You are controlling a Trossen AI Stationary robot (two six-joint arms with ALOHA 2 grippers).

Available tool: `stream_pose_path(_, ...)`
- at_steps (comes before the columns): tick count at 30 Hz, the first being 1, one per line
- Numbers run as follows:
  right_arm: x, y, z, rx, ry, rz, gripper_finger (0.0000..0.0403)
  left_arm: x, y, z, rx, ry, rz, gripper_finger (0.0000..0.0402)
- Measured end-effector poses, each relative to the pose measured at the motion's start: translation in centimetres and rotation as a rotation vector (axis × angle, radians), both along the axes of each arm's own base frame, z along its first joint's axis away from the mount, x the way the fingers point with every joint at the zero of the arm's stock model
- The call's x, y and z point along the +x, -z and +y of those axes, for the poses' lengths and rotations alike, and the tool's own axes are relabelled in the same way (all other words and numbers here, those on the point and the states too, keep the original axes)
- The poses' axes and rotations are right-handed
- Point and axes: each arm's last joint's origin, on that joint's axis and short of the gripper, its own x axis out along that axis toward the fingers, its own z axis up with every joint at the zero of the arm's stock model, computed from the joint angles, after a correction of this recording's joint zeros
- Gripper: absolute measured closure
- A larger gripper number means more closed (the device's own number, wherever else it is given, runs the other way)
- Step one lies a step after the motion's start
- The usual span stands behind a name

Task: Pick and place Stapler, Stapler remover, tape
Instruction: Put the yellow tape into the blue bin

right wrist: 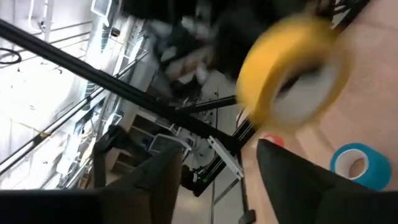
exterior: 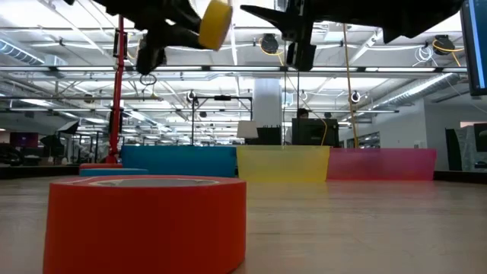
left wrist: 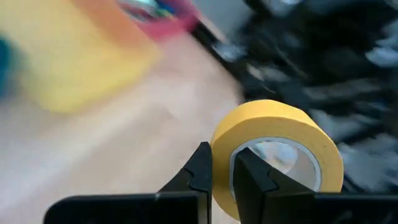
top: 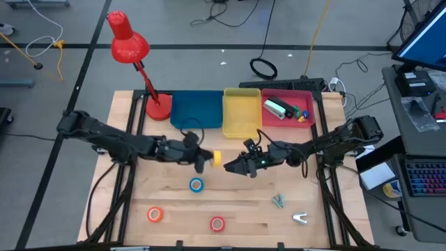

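The left gripper (left wrist: pixel 222 177) is clamped on the wall of the yellow tape roll (left wrist: pixel 280 152), holding it in the air above the table middle, near the yellow bin (top: pixel 241 111). The right gripper (top: pixel 237 166) stands just beside it with fingers apart, empty. The blue roll (top: pixel 196 185), orange roll (top: pixel 155 215), red roll (top: pixel 217 224) and the staple remover (top: pixel 300 218) lie on the table (top: pixel 327 230), so I judge most of the work remains.

Bare table (top: pixel 237 195) lies open between blue tape (top: pixel 196 185) and stapler remover (top: pixel 278 201).
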Motion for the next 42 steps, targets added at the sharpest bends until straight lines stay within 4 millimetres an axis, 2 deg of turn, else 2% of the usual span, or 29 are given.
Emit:
stream_pose_path(6, 0.0, -0.2, -0.1, -0.022, 0.03, -0.02, 0.0175, -3.0, -0.5, 4.4, 0.142, -0.276, 0.182, 0.037)
stream_pose_path(10, 0.0, -0.4, -0.2, -0.067, 0.064, -0.055, 0.0179, -3.5, -0.4, 8.0, 0.218, -0.381, 0.245, 0.037)
stream_pose_path(15, 0.1, -0.5, -0.8, -0.138, 0.087, -0.077, 0.0186, -3.9, 1.1, 13.2, 0.253, -0.502, 0.389, 0.037)
stream_pose_path(23, 0.3, -0.9, -2.6, -0.189, 0.149, -0.104, 0.0188, -5.4, 5.0, 20.4, 0.124, -0.602, 0.568, 0.037)
stream_pose_path(29, 0.4, -0.9, -4.0, -0.191, 0.193, -0.101, 0.0186, -6.0, 7.4, 23.7, 0.031, -0.636, 0.679, 0.037)
stream_pose_path(36, 0.4, -0.9, -4.7, -0.192, 0.216, -0.101, 0.0192, -4.0, 7.0, 26.6, 0.02, -0.599, 0.822, 0.037)
stream_pose_path(42, 0.4, -0.9, -4.7, -0.193, 0.214, -0.101, 0.0191, -2.8, 6.9, 28.0, 0.011, -0.587, 0.983, 0.037)
